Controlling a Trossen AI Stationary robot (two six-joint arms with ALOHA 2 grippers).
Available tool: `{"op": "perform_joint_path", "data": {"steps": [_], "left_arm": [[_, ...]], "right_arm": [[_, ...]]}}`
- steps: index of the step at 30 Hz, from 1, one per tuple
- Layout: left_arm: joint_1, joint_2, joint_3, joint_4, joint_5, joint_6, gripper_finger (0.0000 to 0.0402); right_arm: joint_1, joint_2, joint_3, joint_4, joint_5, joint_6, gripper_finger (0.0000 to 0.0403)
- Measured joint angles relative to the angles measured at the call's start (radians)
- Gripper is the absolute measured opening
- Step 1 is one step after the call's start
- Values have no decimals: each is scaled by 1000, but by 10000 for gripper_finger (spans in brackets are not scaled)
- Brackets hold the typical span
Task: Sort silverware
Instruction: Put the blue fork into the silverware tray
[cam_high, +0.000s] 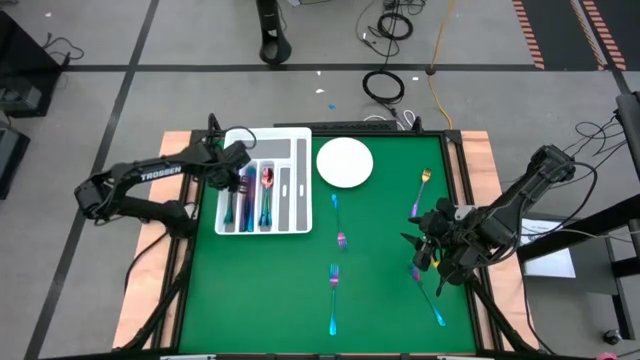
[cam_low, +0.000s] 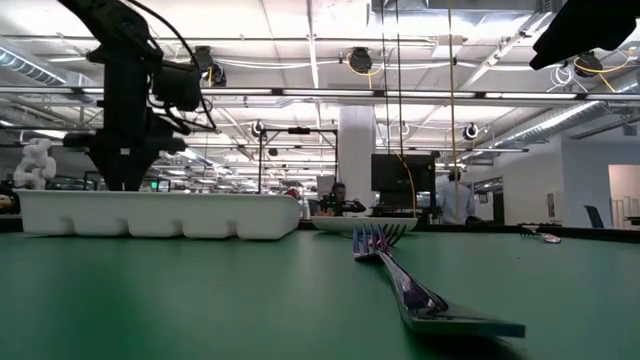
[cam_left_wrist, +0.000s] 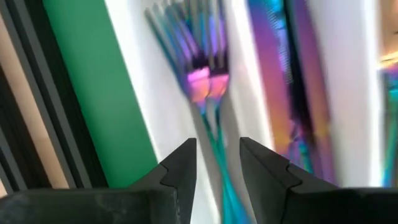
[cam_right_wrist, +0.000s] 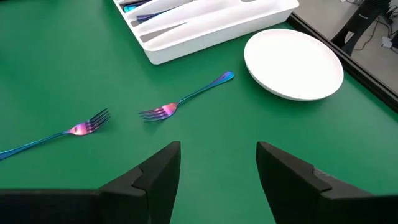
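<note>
Left gripper (cam_high: 237, 165) hangs over the tray (cam_high: 296, 140), above its leftmost slots. In the left wrist view its fingers (cam_left_wrist: 180, 171) stand slightly apart and pinch nothing; two forks lie in the slot directly beyond them, tines pointing away, their handles running back between the fingertips. These forks look already deposited. The neighbouring slots hold further sorted pieces, including a red-bowled spoon (cam_high: 267, 180).

Centre counter (cam_high: 380, 290): two forks lie loose. The upper fork (cam_high: 338, 222) lies just below the plate (cam_high: 345, 162), its long axis roughly along the tray's length. The lower fork (cam_high: 334, 298) lies nearer the front edge on a similar axis. In the low view this lower one runs straight toward the camera.

Right gripper (cam_high: 432, 255) hovers above the counter's right side, fingers (cam_right_wrist: 158, 168) partly open and empty. Both centre forks lie ahead of these fingers in the right wrist view, well apart from them, long axes crossing the line of reach. A gold-tipped piece (cam_high: 423, 185) lies beyond the gripper toward the far edge. A blue piece (cam_high: 432, 300) lies just beside and partly under the gripper; type cannot be told.

Judgement: sorting is partly done. The right arm is nearer every loose piece. The nearest is the blue piece below its fingers; a grasp needs the fingers turned across its long axis.
</note>
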Motion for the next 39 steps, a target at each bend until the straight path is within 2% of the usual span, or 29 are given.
{"op": "perform_joint_path", "data": {"steps": [8, 14, 26, 32, 39], "left_arm": [[-7, 0, 122, -20, 0, 75, 125], [-86, 0, 194, 9, -5, 104, 125], [-442, 28, 208, 523, -4, 251, 125], [-543, 112, 208, 649, -1, 295, 125], [-596, 303, 271, 666, 7, 399, 125]], "right_arm": [[0, 0, 0, 0, 2, 1, 199], [0, 0, 0, 0, 1, 0, 199], [0, 0, 0, 27, 24, -15, 199], [0, 0, 0, 29, 23, -16, 199], [0, 0, 0, 29, 16, -16, 199]]}}
